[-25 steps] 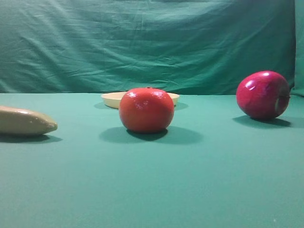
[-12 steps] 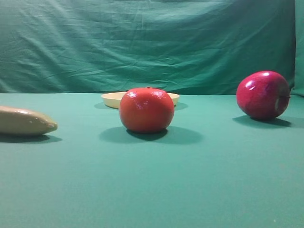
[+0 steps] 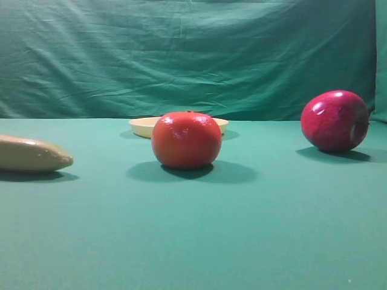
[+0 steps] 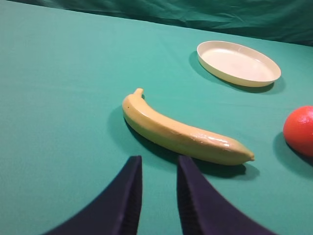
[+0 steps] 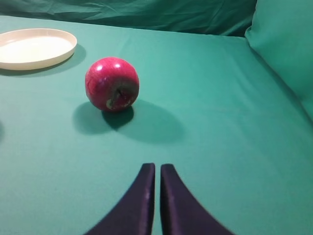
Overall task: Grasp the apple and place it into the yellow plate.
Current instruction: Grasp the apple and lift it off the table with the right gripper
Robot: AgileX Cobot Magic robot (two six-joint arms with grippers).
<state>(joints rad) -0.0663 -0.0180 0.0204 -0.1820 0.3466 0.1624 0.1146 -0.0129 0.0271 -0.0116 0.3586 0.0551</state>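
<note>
Right gripper: the dark, curved right gripper [image 5: 154, 169] has its two fingers pressed together with only a hairline between them, holding nothing, hovering above the green cloth table [image 5: 234, 147].
Apple: the glossy crimson round apple [image 5: 112, 84] sits on the cloth ahead of the right gripper and a little to its left, well apart from the fingertips, with its dark stem dimple turned toward that gripper; in the exterior high view it is the fruit at far right [image 3: 335, 120].
Yellow plate: the shallow pale cream-yellow round plate [image 5: 35, 48] lies farther out from the right gripper than the apple, far to its left, and nothing is in it; from the left wrist it lies well ahead and to the right [image 4: 238, 63].
Left gripper: the left gripper [image 4: 159, 169], dark like the other, has its fingers standing a narrow gap apart, nothing between them.
Banana: a long pale yellow banana [image 4: 181, 132] lies just ahead of the left gripper's tips, crosswise, not touching them.
Orange-red fruit: a round, slightly flattened tomato-like fruit [image 4: 300, 130] sits to the right of the left gripper, beyond the banana's tip, and stands in front of the plate in the exterior high view [image 3: 186, 139].
</note>
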